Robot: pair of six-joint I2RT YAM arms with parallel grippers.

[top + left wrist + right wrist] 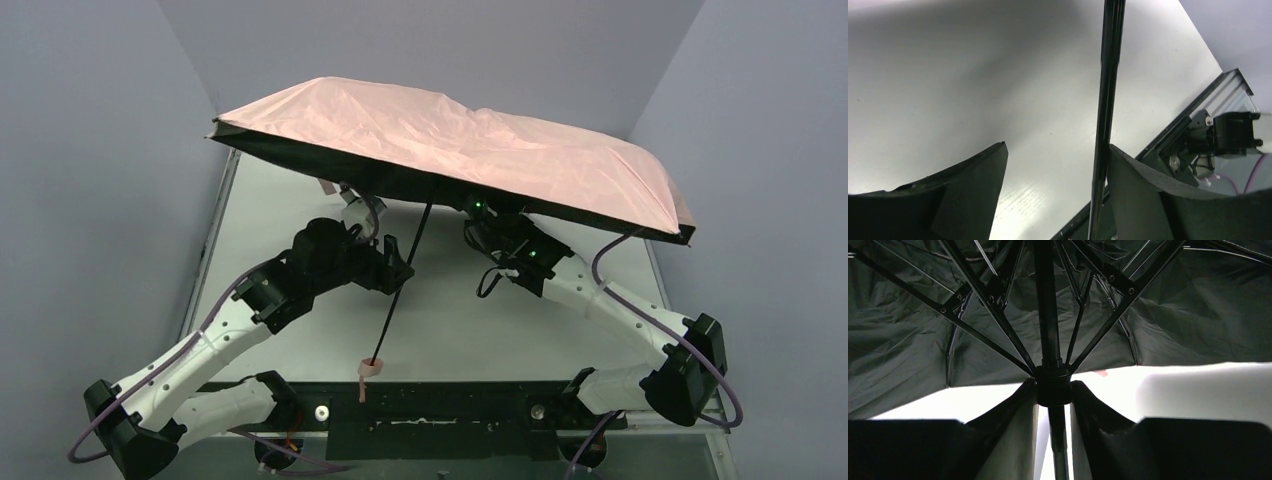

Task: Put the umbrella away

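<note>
1. Umbrella [450,150]: it stands open and tilted over the tabletop [480,330]. Its small pink handle [371,367] is low at your near edge, close above the black rail [440,410] between the arm bases, and a pink strap [362,388] hangs from it.
2. Around it you have only the grey walls [80,150]. Both arms reach in under the canopy from either side of the shaft.
3. The thin black shaft [405,275] slants up and away from the handle to the canopy.
4. Your left end effector [1055,147] sits partway up the shaft with its fingers apart. The shaft lies against one finger [1128,170], and the other finger [983,170] stands well clear of it.
5. Your right end effector [1053,390] is higher up, clamped on the black runner [1053,382] where the ribs [983,305] meet, with one finger pressed to each side.
6. The canopy [520,145] is pale pink on top and black underneath, spread wide and slightly rumpled. It covers the far half of the tabletop and hides the right fingertips from your top camera.
</note>
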